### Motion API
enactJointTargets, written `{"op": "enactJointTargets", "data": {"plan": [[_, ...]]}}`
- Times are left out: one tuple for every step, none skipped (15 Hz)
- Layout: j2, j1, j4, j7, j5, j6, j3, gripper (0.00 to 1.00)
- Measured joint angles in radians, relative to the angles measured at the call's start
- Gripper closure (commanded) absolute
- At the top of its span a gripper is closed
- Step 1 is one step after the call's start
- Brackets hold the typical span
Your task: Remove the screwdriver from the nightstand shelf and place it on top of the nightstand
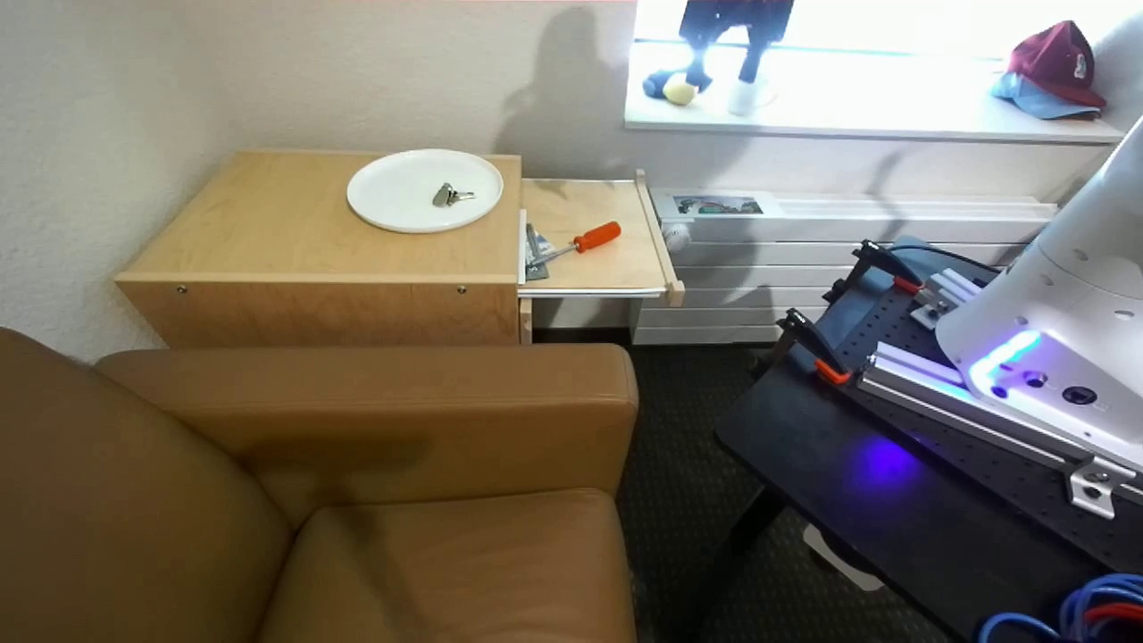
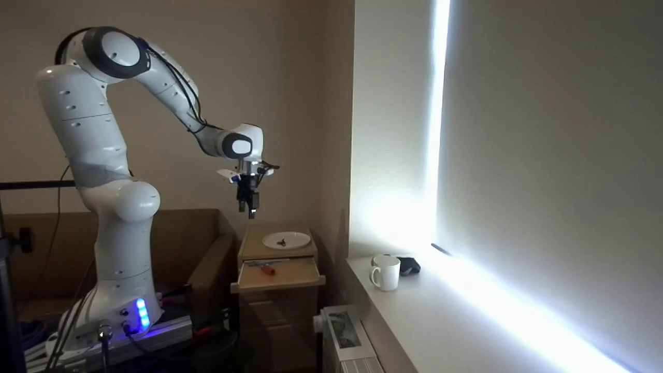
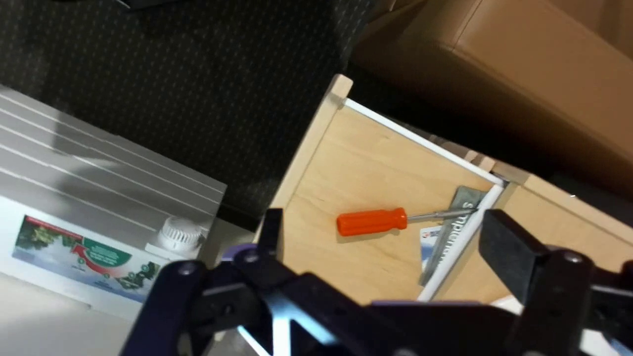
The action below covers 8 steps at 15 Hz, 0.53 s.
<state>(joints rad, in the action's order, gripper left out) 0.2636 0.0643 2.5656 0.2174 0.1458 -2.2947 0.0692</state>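
While the screwdriver point(image 3: 371, 222) lies on the extended nightstand shelf point(image 3: 376, 163), orange-red handle toward the outer lip, its shaft crosses a grey lettered strip point(image 3: 447, 244). Shelf juts from the nightstand point(image 1: 268, 214), a bit below the top. Up above I see the gripper point(image 2: 247, 210), jaws spread wide, well apart from the screwdriver. White plate point(image 1: 393, 192) with keys point(image 1: 451, 195) on the nightstand's top. Brown armchair point(image 1: 429, 402) just beside. Over on the windowsill point(image 2: 440, 311), white mug point(image 2: 388, 273); radiator point(image 1: 804, 254) below.
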Motion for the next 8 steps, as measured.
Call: {"op": "enactJointTargets", "data": {"plan": [[-0.038,-0.01,0.017,0.036,0.007,-0.043,-0.004,0.0],[-0.069,-0.011,0.028,0.076,0.026,-0.067,-0.003,0.0],[-0.091,-0.009,0.033,0.106,0.038,-0.075,0.001,0.0],[-0.101,-0.007,0.034,0.123,0.043,-0.078,0.006,0.0],[-0.102,-0.005,0.034,0.134,0.045,-0.079,0.007,0.0],[-0.101,-0.005,0.033,0.136,0.044,-0.078,0.007,0.0],[-0.103,-0.005,0.033,0.148,0.037,-0.078,0.007,0.0],[-0.111,-0.005,0.029,0.21,0.034,-0.08,0.01,0.0]]}}
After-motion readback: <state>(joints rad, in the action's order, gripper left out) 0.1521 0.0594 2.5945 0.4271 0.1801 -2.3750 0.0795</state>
